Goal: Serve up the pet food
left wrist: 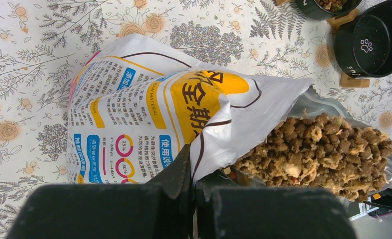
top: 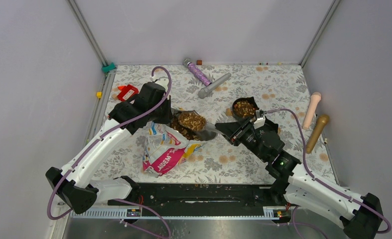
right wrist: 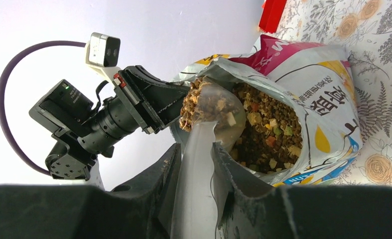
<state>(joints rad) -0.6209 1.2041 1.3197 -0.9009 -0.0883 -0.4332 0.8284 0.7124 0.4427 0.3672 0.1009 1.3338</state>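
At centre-left of the top view, a pink-and-white food bag (top: 160, 152) lies on the floral mat (top: 283, 84) that covers the desk. Its mouth opens toward the middle of the frame.

- Left jaws: pressed together on the bag's torn edge, at bottom centre of the left wrist view.
- Right jaws: clamped on the pale grey handle of a clear scoop (right wrist: 214, 107). The scoop's bowl sits at the bag's mouth.
- The pet food (right wrist: 268, 132) fills the inside of the bag, brown with tan and greenish bits. We note a heaped load in the scoop as well.
- Just right of the scoop in the top view, a black bowl (top: 244, 108) holds more kibble.
- A second black bowl (left wrist: 370, 42), upper right of the left wrist view, shows a paw print on its bare bottom.
- Toward the top of the mat lie a grey cylinder (top: 214, 85) and a glittery purple tube (top: 197, 72), and at upper left a red piece (top: 127, 92).
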